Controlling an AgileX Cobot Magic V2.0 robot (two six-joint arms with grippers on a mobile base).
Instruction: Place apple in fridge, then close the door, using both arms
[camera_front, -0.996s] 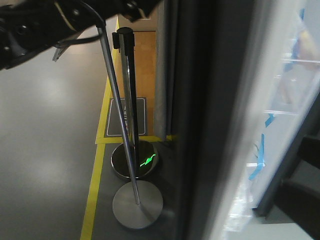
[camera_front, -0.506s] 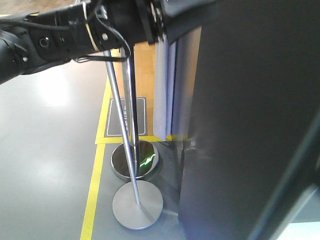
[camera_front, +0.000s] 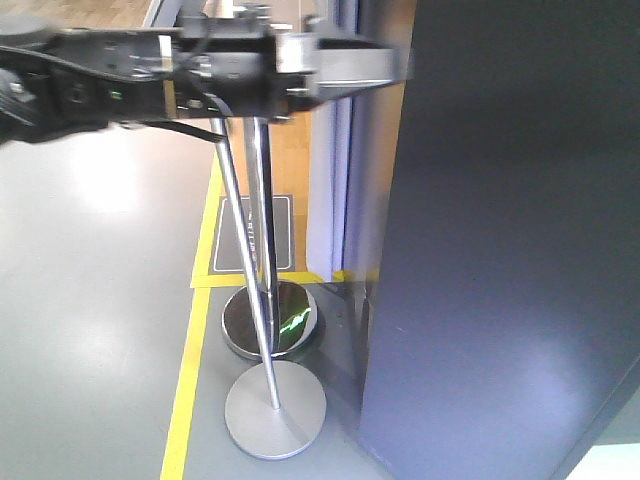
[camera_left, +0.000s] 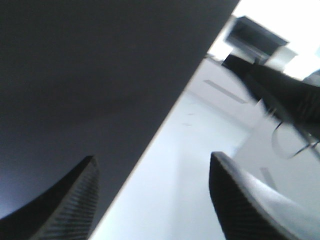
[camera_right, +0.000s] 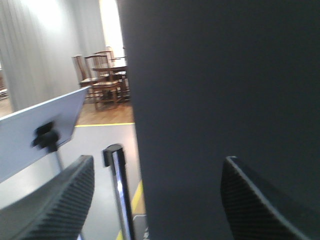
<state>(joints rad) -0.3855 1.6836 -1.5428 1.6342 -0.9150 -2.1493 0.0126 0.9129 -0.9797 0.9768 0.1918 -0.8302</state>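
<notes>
The dark grey door (camera_front: 500, 250) fills the right half of the front view, showing only its outer face. A black arm (camera_front: 140, 75) reaches across the top from the left, and its blurred end meets the door's left edge. My left gripper (camera_left: 152, 156) is open and empty, with the door's dark face (camera_left: 90, 65) close by at upper left. My right gripper (camera_right: 160, 159) is open too, with the same dark face (camera_right: 215, 75) filling the space ahead of it. The apple and the fridge's white inside are out of view.
Two metal stanchion poles stand left of the door, on round bases (camera_front: 275, 408) by a yellow floor line (camera_front: 185, 400). One post top (camera_right: 114, 152) shows between the right fingers, beside a tilted grey panel (camera_right: 40, 130). Wooden chairs (camera_right: 102, 75) stand far back.
The door has swung toward closed. Its white lining with bins and blue tape showed a second ago; now only dark grey shows. The arm has moved right along the top.
</notes>
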